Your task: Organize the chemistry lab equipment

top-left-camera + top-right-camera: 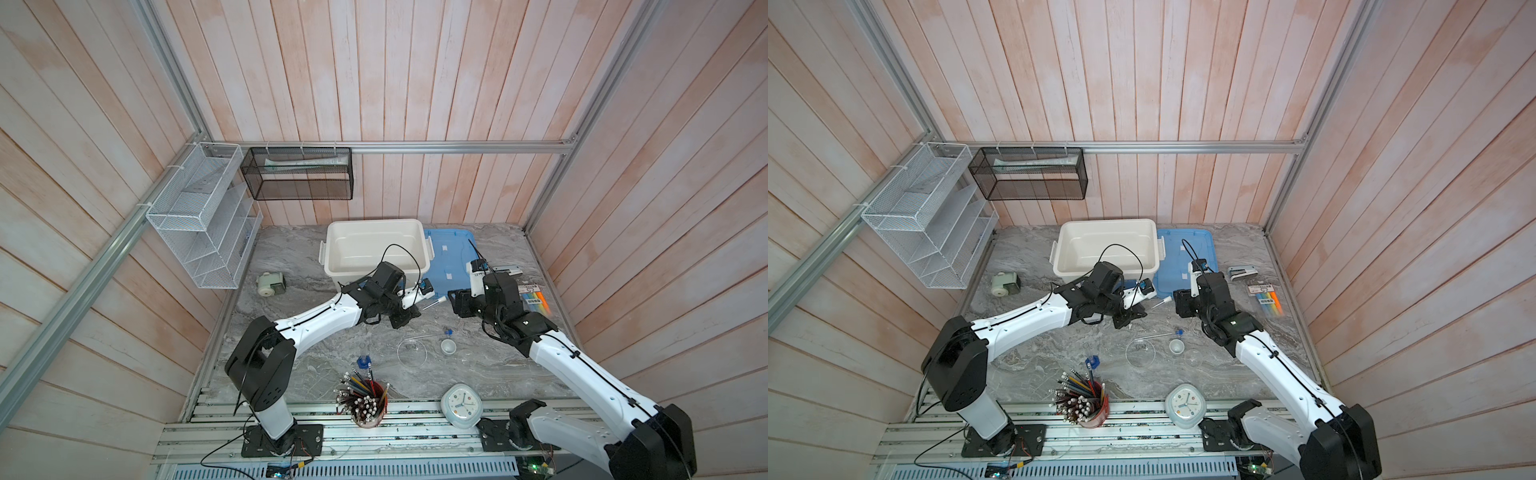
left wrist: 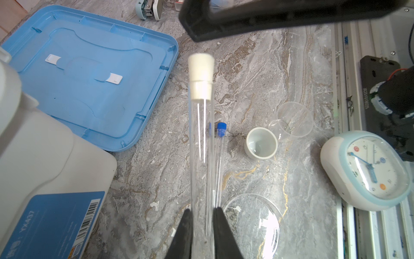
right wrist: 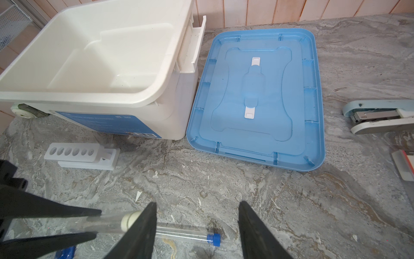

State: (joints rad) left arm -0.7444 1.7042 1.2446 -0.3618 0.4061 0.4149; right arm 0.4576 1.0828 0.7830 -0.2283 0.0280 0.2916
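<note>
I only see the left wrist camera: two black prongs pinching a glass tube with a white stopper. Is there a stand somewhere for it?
Observer: Yes. A white six-hole rack sits near the white tub, every hole empty.
Visitor: Could the other arm take my white-stoppered tube?
Observer: Perhaps; the right gripper is open and holds nothing.
Visitor: Anything else I'm missing?
Observer: A small blue-based clear cylinder sits beside the red cup of pencils.
</note>
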